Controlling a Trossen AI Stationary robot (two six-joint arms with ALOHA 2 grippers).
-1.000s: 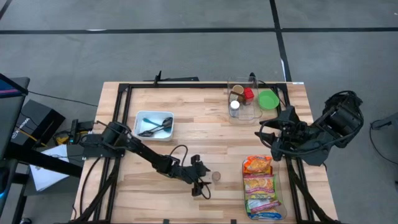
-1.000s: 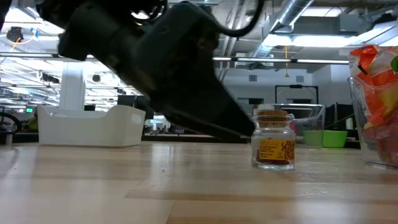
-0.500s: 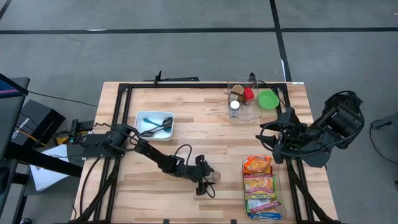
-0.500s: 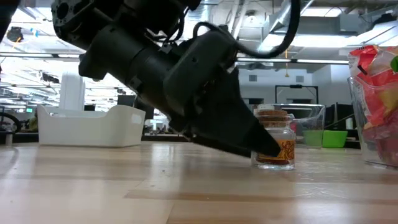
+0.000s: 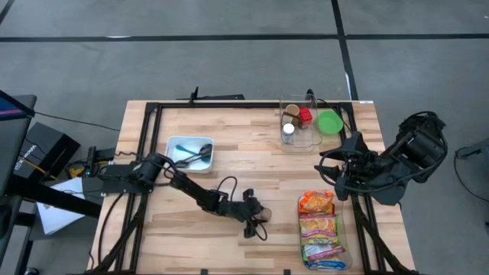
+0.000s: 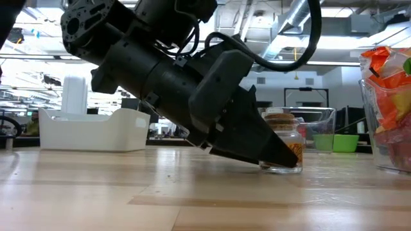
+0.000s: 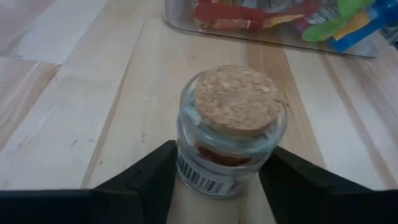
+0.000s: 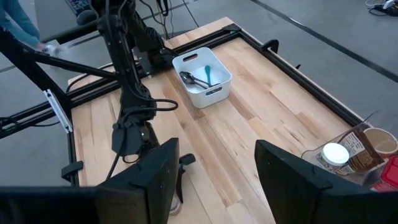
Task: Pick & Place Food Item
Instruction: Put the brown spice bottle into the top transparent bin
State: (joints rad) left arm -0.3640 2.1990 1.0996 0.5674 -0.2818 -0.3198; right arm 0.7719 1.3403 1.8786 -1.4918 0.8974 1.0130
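At table centre-front, my left gripper (image 7: 217,186) has the upright cork-stoppered jar (image 7: 229,130) between its fingers, jaws touching the glass; right gripper (image 5: 340,172) waits spread, well apart.

The left tool (image 6: 273,157) is blocking part of the cork-stoppered jar (image 6: 287,138) in the low view. The snack bin (image 6: 387,102) is running off that picture's right edge.

High view looked straight down over whole table (image 5: 229,130). Low view sat level at tabletop. Left wrist view hung close above cork-topped jar (image 7: 231,134), shared with low view (image 6: 282,146).
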